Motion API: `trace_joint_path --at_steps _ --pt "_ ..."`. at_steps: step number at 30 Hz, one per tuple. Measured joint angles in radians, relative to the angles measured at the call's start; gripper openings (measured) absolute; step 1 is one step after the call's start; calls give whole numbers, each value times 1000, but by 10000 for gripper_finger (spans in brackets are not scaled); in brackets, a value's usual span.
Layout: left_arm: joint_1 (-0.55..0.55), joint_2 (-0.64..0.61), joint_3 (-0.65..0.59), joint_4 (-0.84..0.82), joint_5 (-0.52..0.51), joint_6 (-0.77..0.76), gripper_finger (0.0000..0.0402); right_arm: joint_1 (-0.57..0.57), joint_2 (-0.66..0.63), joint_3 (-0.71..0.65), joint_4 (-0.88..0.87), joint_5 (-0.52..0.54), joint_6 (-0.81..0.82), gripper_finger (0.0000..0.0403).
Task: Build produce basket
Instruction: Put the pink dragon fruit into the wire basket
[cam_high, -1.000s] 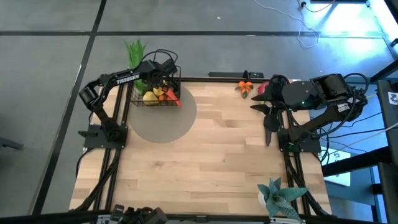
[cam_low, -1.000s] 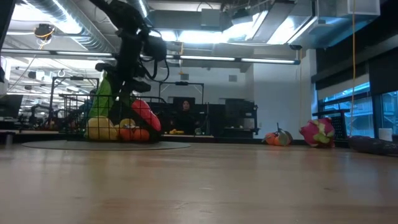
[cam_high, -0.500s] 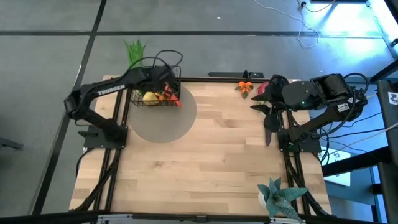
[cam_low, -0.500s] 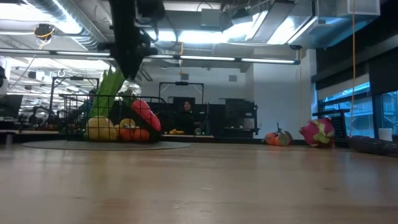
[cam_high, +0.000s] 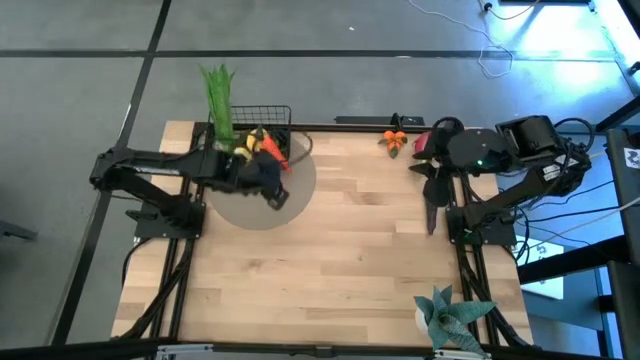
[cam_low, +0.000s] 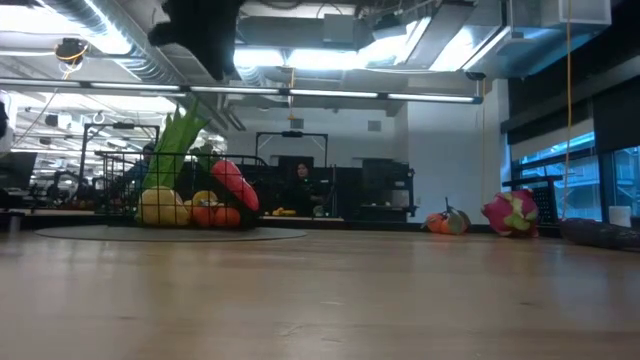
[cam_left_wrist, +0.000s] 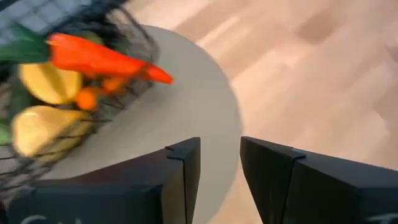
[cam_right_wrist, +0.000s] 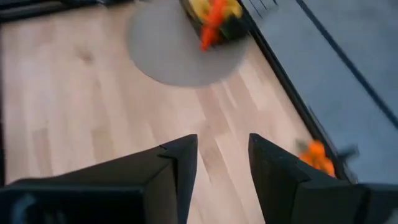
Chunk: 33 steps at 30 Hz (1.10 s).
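Observation:
The black wire basket (cam_high: 262, 140) stands on the far left part of a round grey mat (cam_high: 290, 205). It holds a long green leek (cam_high: 219, 98) that sticks out over its far side, an orange carrot (cam_left_wrist: 93, 57) lying across its rim, and yellow fruits (cam_left_wrist: 48, 82). My left gripper (cam_high: 277, 197) hovers open above the mat, just on the near side of the basket (cam_left_wrist: 81, 106). An orange fruit (cam_high: 395, 140) and the pink dragon fruit (cam_high: 424, 141) lie at the far right edge. My right gripper (cam_high: 418, 162) waits open near the right edge.
A blue-green spiky plant (cam_high: 450, 314) sits at the near right corner. The wooden table (cam_high: 350, 250) stretches bare between the mat and the right arm. In the low view the basket (cam_low: 180, 195) and the dragon fruit (cam_low: 512, 212) show at the far side, with the room behind.
My left gripper has risen out of the basket and drawn back toward the table's near edge, and now stands over the mat. The leek, which the arm covered before, shows in full. The basket and its contents have stayed in place.

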Motion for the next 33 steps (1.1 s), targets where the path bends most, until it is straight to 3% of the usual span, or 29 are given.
trace_joint_path --at_steps 7,13,17,23,29,33 --pt "-186 -10 0 1 -118 -56 101 -112 -9 -51 -55 2 243 132" --pt "-254 -27 0 -10 -142 -58 101 -224 -9 -190 -57 -2 486 132" --pt "-293 -50 0 -25 -146 -26 101 -274 -9 -299 -55 -101 642 132" --pt "-316 -94 0 -25 -184 48 101 -323 -9 -481 -56 -119 861 132" --pt "-316 -109 0 -25 -194 76 101 -332 -9 -651 58 -206 936 132" --pt "-300 -106 0 -25 -190 74 101 -346 -9 -742 150 -203 942 132"
